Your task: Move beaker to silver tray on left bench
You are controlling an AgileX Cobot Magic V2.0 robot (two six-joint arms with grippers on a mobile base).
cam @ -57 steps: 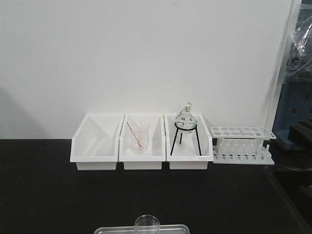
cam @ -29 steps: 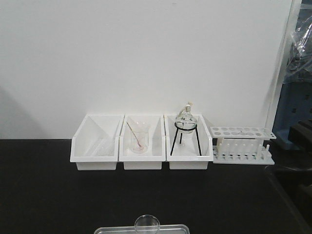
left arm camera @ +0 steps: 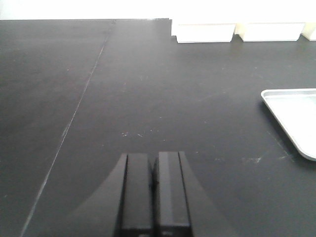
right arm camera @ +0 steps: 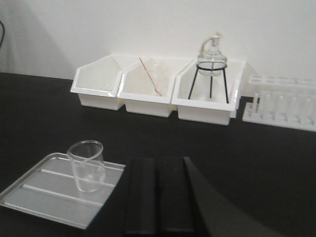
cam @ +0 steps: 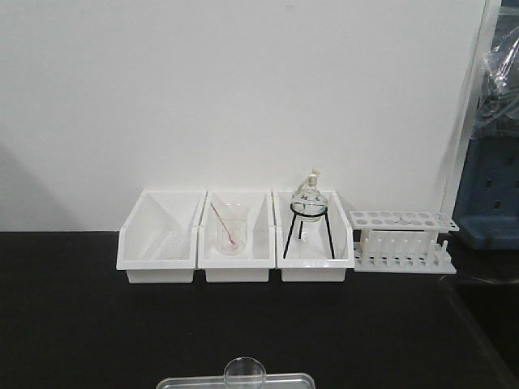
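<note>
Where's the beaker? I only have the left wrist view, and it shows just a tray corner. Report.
Observer: The beaker stands upright on the tray.
Operator: Tell me whether the right gripper has it.
Observer: No. The right gripper is beside the tray, jaws closed on nothing, apart from the beaker.
Operator: Check the bins at the back.
Observer: The middle bin holds a second beaker with a pinkish rod in it.
</note>
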